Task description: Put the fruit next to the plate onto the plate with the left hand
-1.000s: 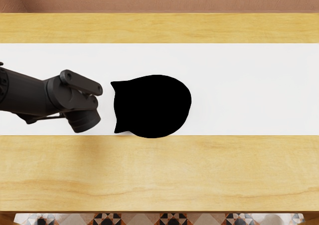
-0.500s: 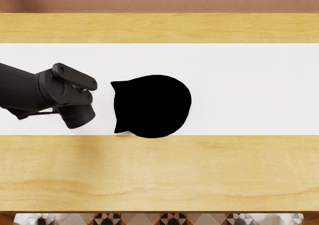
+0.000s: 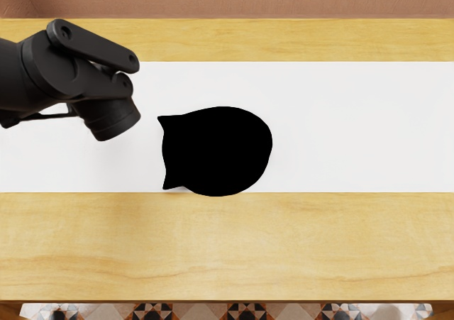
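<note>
Fronting edge: pale wooden table (image 3: 227, 242).
Runner: white cloth runner (image 3: 355, 128), laid across it.
Plate: black cat-head-shaped plate (image 3: 216, 151), set on the runner; no fruit is seen on or beside it.
Hand: dark left hand (image 3: 106, 114), apart to the plate's upper left; open or closed cannot be told.
Risk: a grasp may be closed on nothing, the fruit being unlocated.

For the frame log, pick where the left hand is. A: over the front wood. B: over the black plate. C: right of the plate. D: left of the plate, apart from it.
D: the left hand is left of the black plate, with white runner showing between them.
</note>
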{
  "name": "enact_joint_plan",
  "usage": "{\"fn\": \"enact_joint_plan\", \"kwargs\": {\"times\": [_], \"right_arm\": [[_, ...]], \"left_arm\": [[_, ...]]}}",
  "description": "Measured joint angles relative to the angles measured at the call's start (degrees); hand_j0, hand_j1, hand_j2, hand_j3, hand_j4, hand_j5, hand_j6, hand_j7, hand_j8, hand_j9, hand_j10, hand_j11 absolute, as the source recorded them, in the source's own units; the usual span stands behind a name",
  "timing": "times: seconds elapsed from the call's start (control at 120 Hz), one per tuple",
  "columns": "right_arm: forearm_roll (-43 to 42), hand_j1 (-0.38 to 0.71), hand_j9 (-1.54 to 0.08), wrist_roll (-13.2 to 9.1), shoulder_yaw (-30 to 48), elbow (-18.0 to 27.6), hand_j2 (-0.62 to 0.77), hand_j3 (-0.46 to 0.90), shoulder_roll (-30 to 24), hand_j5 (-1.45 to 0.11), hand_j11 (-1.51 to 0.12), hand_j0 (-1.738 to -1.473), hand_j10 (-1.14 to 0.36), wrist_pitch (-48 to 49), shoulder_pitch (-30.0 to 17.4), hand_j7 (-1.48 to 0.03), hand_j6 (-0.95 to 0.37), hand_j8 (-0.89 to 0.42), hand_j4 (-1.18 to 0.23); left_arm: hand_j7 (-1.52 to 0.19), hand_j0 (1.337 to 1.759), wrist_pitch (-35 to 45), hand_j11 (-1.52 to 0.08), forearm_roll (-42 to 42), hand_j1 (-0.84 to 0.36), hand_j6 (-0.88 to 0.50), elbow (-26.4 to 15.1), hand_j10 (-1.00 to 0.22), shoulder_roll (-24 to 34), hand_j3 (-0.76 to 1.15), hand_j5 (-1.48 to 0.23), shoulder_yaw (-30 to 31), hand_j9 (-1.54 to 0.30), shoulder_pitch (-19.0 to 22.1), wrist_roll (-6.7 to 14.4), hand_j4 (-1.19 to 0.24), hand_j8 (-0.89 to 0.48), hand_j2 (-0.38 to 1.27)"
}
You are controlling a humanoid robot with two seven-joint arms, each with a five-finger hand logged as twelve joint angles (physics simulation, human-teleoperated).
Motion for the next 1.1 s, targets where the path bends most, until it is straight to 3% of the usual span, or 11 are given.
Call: {"fn": "enact_joint_plan", "kwargs": {"times": [0.267, 0.433, 0.65, 0.858, 1.1], "right_arm": [[0.00, -0.31, -0.05, 0.00, 0.00, 0.00, -0.01, 0.00, 0.00, -0.05, -0.05, -1.658, -0.04, 0.00, 0.00, -0.05, -0.04, -0.04, -0.04], [0.00, -0.31, -0.05, 0.02, 0.00, 0.00, -0.01, 0.00, 0.00, -0.05, -0.05, -1.658, -0.04, 0.00, 0.00, -0.05, -0.04, -0.04, -0.04], [0.00, -0.31, -0.05, 0.03, 0.00, 0.03, -0.01, 0.00, 0.00, -0.05, -0.05, -1.658, -0.04, 0.00, 0.00, -0.05, -0.04, -0.04, -0.04], [0.00, -0.31, -0.05, 0.04, 0.00, 0.01, -0.01, 0.00, 0.00, -0.05, -0.05, -1.658, -0.04, 0.00, 0.00, -0.05, -0.04, -0.04, -0.04], [0.00, -0.31, -0.05, 0.07, 0.00, 0.01, -0.01, 0.00, 0.00, -0.05, -0.05, -1.658, -0.04, 0.00, 0.19, -0.05, -0.04, -0.04, -0.04]], "left_arm": [[-1.21, 1.640, -7.85, -1.17, -6.47, -0.42, -0.45, -0.28, -0.34, -5.39, 0.00, -1.24, 0.50, -1.16, -7.54, 0.15, -0.82, -0.28, 0.38], [-1.22, 1.639, -9.96, -1.18, -11.43, -0.43, -0.44, -0.06, -0.34, -5.60, 0.00, -1.26, 0.39, -1.17, -12.27, 0.15, -0.82, -0.28, 0.38], [-1.21, 1.639, -12.32, -1.17, -14.55, -0.41, -0.45, 1.73, -0.35, -5.60, 0.00, -1.25, -2.30, -1.16, -12.82, 0.17, -0.82, -0.29, 0.37], [-1.21, 1.638, -12.98, -1.18, -15.05, -0.42, -0.44, 5.80, -0.35, -5.60, 0.00, -1.26, -8.11, -1.16, -9.45, 0.15, -0.82, -0.28, 0.39], [-1.22, 1.638, -13.09, -1.18, -11.43, -0.42, -0.43, 13.56, -0.35, -5.60, 0.00, -1.27, -16.52, -1.15, 2.21, 0.13, -0.81, -0.28, 0.38]]}}
